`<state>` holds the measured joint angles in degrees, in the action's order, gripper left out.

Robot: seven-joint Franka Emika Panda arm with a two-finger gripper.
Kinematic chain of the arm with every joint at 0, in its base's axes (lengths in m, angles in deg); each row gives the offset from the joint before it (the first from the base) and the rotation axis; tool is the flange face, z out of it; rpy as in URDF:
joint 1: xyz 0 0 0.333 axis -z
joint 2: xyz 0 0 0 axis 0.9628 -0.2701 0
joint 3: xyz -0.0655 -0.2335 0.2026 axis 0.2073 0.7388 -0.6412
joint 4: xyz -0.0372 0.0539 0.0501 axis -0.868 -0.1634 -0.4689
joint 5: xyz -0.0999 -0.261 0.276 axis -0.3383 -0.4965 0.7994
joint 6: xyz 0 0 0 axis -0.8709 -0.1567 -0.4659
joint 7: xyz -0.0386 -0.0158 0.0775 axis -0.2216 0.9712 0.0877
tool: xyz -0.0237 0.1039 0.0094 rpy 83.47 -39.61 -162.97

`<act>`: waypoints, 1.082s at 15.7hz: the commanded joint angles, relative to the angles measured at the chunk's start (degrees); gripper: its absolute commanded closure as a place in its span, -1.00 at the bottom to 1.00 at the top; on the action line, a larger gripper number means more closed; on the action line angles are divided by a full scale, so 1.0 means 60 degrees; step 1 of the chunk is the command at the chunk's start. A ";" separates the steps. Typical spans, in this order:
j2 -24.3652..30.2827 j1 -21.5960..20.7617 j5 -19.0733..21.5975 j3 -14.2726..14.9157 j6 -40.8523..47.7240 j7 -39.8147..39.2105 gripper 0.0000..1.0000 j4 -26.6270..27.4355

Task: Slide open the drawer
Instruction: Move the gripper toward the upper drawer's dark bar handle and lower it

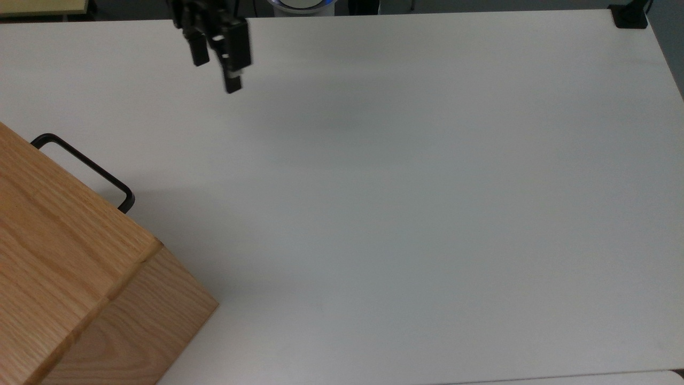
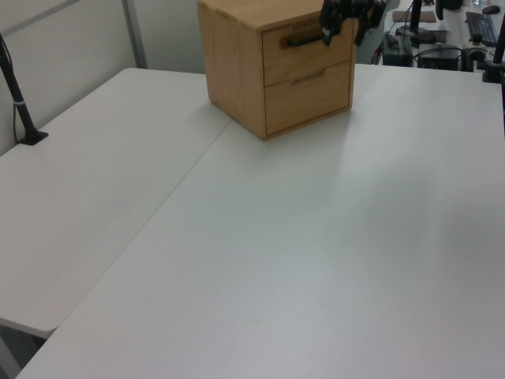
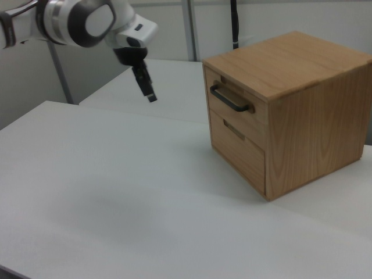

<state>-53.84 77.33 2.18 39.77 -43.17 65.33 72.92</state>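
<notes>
Hovering: my pincer (image 1: 216,72) hangs above the white table (image 1: 406,203), near the top view's upper left, touching nothing.
Pincer state: two black fingers (image 1: 233,83) apart with a clear gap between them, nothing held.
Pincer in the right view: at upper left (image 3: 150,93), fingers pointing down and tilted, well apart from the cabinet.
Cabinets: one oak cabinet (image 3: 308,116), standing on the table at the top view's lower left.
Drawers: two fronts, stacked; the upper drawer (image 3: 232,104) sits flush in the cabinet, shut; the lower front (image 3: 237,148) is also flush.
Handles: one black bar handle (image 3: 229,100) on the upper drawer, jutting from the front; it shows in the top view as a black loop (image 1: 85,166) at the cabinet's edge.
Gap: open table between my pincer and the handle.
Arms: one, mine, white and grey (image 3: 87,23), coming in from the right view's upper left.
</notes>
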 commanded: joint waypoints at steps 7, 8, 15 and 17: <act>-0.0419 0.1315 0.1338 0.0029 -0.2241 0.2732 -0.12 -0.0111; -0.0463 0.1432 0.1338 0.0029 -0.2285 0.2967 -0.12 -0.0126; -0.1107 0.1462 0.1119 0.0497 -0.3324 0.4535 -0.06 -0.0126; -0.1282 0.1462 0.1119 0.0702 -0.3588 0.4682 -0.06 -0.0140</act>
<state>-59.77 86.68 9.10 42.22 -61.76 90.51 72.54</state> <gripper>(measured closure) 0.467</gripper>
